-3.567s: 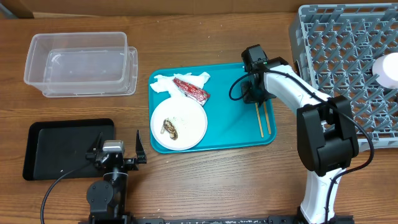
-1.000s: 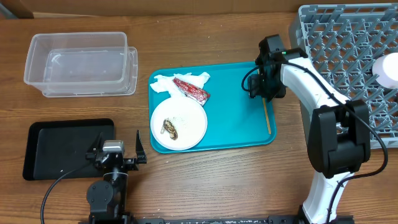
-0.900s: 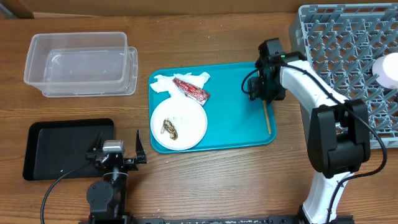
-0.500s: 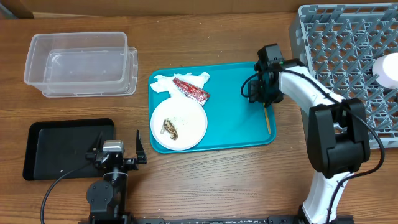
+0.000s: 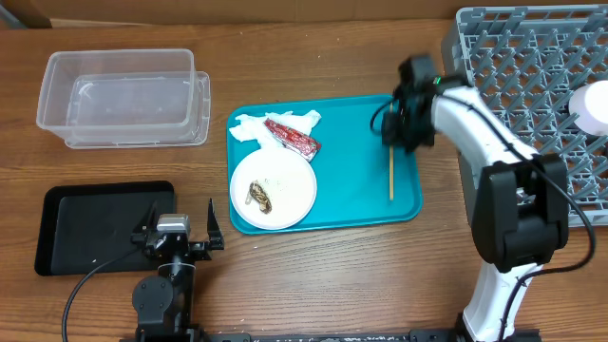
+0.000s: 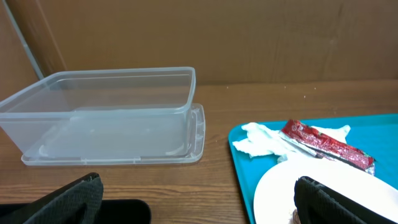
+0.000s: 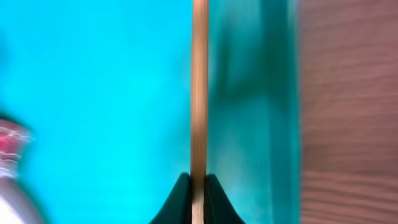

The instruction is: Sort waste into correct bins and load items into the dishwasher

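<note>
Over teal tray's (image 5: 351,195) right side, right gripper (image 7: 198,185) clenches 1 chopstick partway along, probably for the dish rack (image 5: 532,95); left gripper (image 5: 180,237) gapes, idle.

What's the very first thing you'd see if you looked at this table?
The bright teal tray in the middle of the table jumps out, with a white plate and a shiny red wrapper on its left half. Over its right side, the right hand pinches a thin wooden chopstick. A big grey rack fills the far right corner.
</note>
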